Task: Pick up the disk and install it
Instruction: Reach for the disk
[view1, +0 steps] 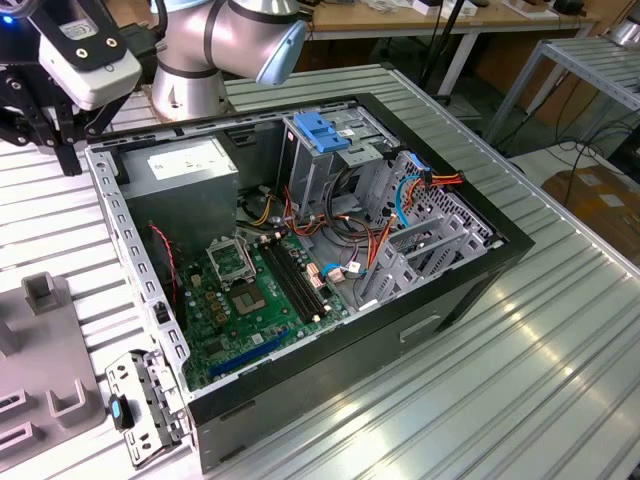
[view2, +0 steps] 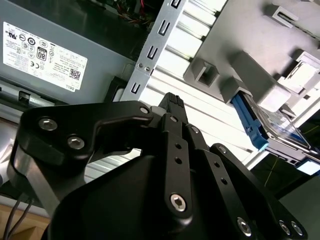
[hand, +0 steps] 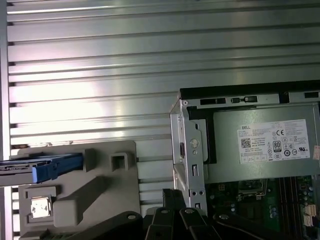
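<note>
Over the ribbed table (hand: 100, 75), beside the open computer case (hand: 240, 150), the gripper (hand: 172, 193) hangs closed and empty. Farther out, on the side away from the case, the disk (hand: 50, 168) rests on the grey holder (hand: 100, 192), well apart.

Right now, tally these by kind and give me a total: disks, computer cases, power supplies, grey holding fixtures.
Disk: 1
Computer case: 1
Power supply: 1
Grey fixture: 1
Total: 4
</note>
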